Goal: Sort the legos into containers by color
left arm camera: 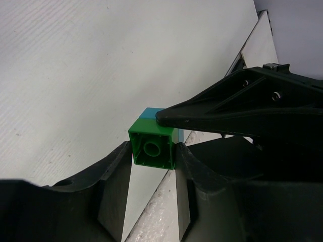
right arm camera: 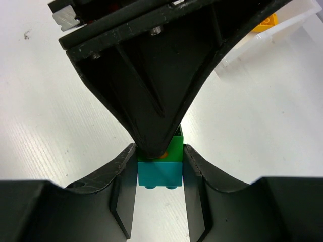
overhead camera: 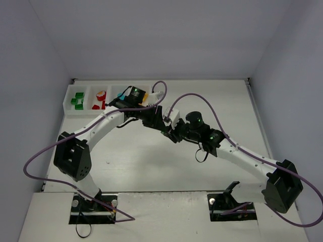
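i had the left gripper clamped on the green brick and the right gripper on the cyan brick stuck to it, near the tray, so splitting step; next probably needed the right gripper to let go.

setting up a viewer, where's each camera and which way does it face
top external: above and behind the robot, looking down on the table; left arm and right arm show.
left wrist: on that wrist, looks along the left gripper, shut on the green brick.
right wrist: likewise, along the right gripper, shut on the cyan brick.
shared: both wrist views show this joined pair.
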